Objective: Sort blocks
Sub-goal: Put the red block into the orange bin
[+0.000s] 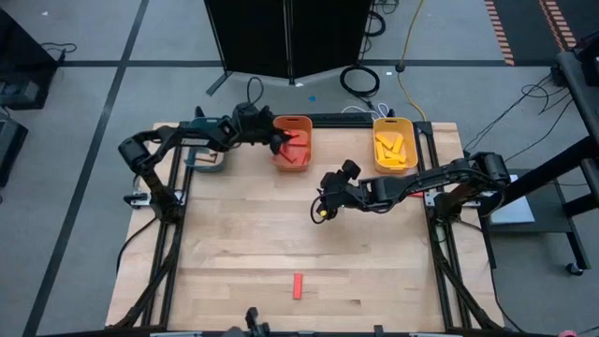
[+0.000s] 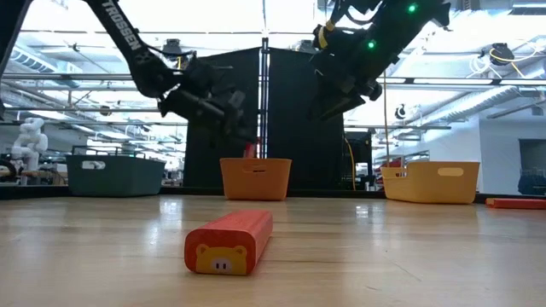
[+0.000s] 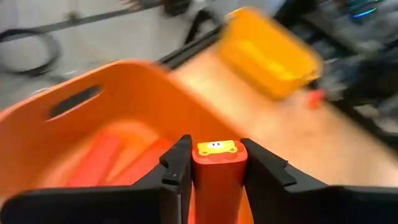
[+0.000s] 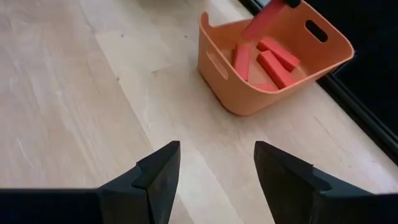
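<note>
My left gripper (image 1: 278, 140) is shut on a red block (image 3: 217, 171) over the orange bin (image 1: 292, 142), which holds several red blocks (image 4: 267, 59). The held block also shows in the right wrist view (image 4: 264, 23), slanting above that bin. Another red block (image 1: 298, 285) lies flat on the table near the front edge; it is close in the low view (image 2: 230, 243). My right gripper (image 1: 323, 208) is open and empty above the middle of the table, its fingers apart in its wrist view (image 4: 214, 165). My left gripper pinches the red block by its two long sides (image 3: 194, 180) between the two fingers. The block lies across the fingers, and its end with the yellow face (image 3: 216, 148) is up at the fingertips. The block is lifted clear, slanting down over the orange bin.
A yellow bin (image 1: 394, 145) with yellow blocks stands at the back right. A teal bin (image 1: 206, 157) stands at the back left, partly under my left arm. Bare wooden table (image 1: 243, 243) lies between the bins and the front edge.
</note>
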